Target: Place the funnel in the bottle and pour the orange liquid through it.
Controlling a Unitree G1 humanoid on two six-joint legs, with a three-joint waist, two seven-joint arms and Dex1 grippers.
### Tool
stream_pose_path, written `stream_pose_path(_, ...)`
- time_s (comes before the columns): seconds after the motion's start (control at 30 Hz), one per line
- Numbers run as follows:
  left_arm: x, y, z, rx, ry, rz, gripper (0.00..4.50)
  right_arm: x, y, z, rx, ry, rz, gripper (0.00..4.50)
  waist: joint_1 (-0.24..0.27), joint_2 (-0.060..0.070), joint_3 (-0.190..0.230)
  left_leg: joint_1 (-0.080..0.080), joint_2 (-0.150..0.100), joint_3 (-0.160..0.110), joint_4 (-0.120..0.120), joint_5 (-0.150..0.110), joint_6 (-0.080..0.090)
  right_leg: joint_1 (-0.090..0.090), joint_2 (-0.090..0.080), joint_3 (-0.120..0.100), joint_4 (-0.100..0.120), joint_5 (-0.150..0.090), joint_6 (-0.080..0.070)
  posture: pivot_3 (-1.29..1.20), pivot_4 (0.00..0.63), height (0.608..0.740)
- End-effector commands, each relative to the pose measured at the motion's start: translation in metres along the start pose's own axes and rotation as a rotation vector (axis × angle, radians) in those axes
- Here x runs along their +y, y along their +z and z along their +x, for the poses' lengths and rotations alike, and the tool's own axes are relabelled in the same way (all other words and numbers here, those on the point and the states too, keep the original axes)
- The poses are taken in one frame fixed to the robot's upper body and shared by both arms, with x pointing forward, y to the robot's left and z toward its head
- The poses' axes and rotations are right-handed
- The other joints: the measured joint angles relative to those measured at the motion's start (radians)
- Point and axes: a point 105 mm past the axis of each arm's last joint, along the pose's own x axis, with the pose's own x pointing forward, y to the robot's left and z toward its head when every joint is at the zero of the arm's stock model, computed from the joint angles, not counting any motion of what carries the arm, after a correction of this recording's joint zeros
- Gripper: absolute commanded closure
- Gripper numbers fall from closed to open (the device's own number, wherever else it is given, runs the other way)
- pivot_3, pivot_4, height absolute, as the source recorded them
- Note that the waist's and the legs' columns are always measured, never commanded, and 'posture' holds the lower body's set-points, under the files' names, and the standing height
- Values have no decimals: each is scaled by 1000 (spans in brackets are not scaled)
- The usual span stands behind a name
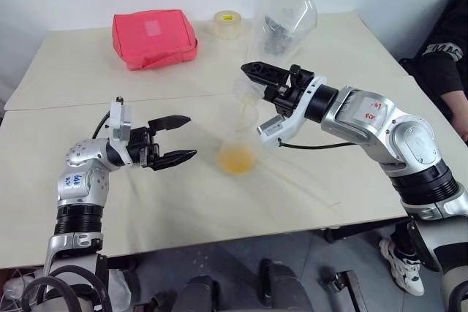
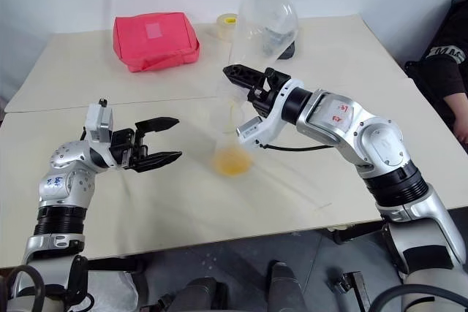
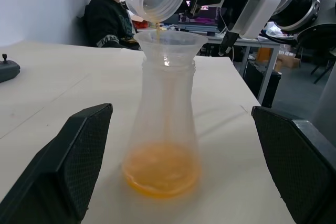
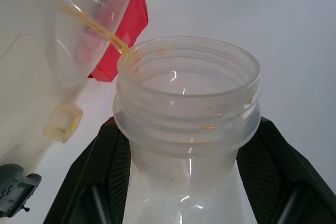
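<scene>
A small clear bottle stands upright on the cream table, the landmark of the scene, with the clear funnel seated in its neck. Orange liquid pools in the bottle's wide base, and a thin orange thread falls from above into the funnel's cone.

The right gripper is clamped on the neck of a larger clear flask, holding it tipped above the bottle so that its threaded mouth hangs just over the funnel. In the right wrist view, the black fingers press both sides of the flask's neck, and a streak of orange runs along the funnel wall just beside its rim.

The left gripper hovers near the bottle on the robot's left, its two black fingers spread wide and apart from the glass, with the bottle between them in the left wrist view.

Beyond the bottle, towards the far edge of the table, lie a red pouch and a roll of clear tape. A person in a dark top sits at the table's right side; white lettering shows on the sleeve, too partial to read. Blue handwriting marks the left arm and red marks the right, neither legible.
</scene>
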Motion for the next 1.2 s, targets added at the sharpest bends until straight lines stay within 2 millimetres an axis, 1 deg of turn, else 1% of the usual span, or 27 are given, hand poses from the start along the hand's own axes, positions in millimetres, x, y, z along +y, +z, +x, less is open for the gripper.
stream_pose_path(0.03,1,13,3,-32,-18,42,0,-17,-10,-5,25,-59,-35,2080,0,0,0,0,0,0,0,0,0,0,0,0,0,0,0,0,150,740)
stream_pose_path(0.37,1,12,4,-30,-28,40,0,-17,-8,-6,29,-60,-21,2080,0,0,0,0,0,0,0,0,0,0,0,0,0,0,0,0,150,740)
stream_pose_path(0.53,3,11,9,-27,-46,33,0,-17,-8,-6,50,-73,68,2080,1,0,0,0,0,0,0,0,0,0,0,0,0,0,0,0,150,740)
stream_pose_path(0.63,6,13,12,-27,-54,34,0,-11,-5,-7,53,-63,111,2080,2,0,0,0,0,0,0,0,0,0,0,0,0,0,0,0,150,740)
stream_pose_path(0.73,9,15,13,-26,-61,38,0,-10,-9,-9,101,-90,241,2080,1,0,0,0,0,0,0,0,0,0,0,0,0,0,0,0,150,740)
stream_pose_path(0.8,10,15,13,-24,-67,38,0,-9,-16,-12,161,-114,388,2080,1,0,0,0,0,0,0,0,0,0,0,0,0,0,0,0,150,740)
stream_pose_path(0.87,11,16,14,-21,-70,38,0,-4,-26,-19,236,-135,604,2080,1,0,0,0,0,0,0,0,0,0,0,0,0,0,0,0,150,740)
stream_pose_path(1.0,12,15,15,-18,-78,34,0,7,-52,-37,380,-214,999,2080,2,0,0,0,0,0,1,0,0,0,0,-1,1,0,0,0,150,740)
stream_pose_path(1.03,13,15,16,-19,-80,32,0,11,-65,-44,438,-265,1128,2080,3,0,0,0,0,0,1,0,0,1,0,-1,2,0,0,0,150,740)
stream_pose_path(1.07,13,14,17,-19,-83,30,0,20,-76,-53,494,-312,1286,2080,3,0,0,0,0,-1,2,0,0,1,0,-1,2,0,0,0,150,740)
stream_pose_path(1.1,13,14,18,-20,-85,28,0,29,-84,-61,526,-355,1401,2080,4,0,0,0,0,-2,2,0,0,1,0,-1,3,0,0,0,150,740)
stream_pose_path(1.2,13,13,20,-22,-90,23,0,49,-93,-80,560,-427,1635,2080,5,0,0,0,-1,-4,3,0,0,1,-1,-2,4,0,0,0,150,740)
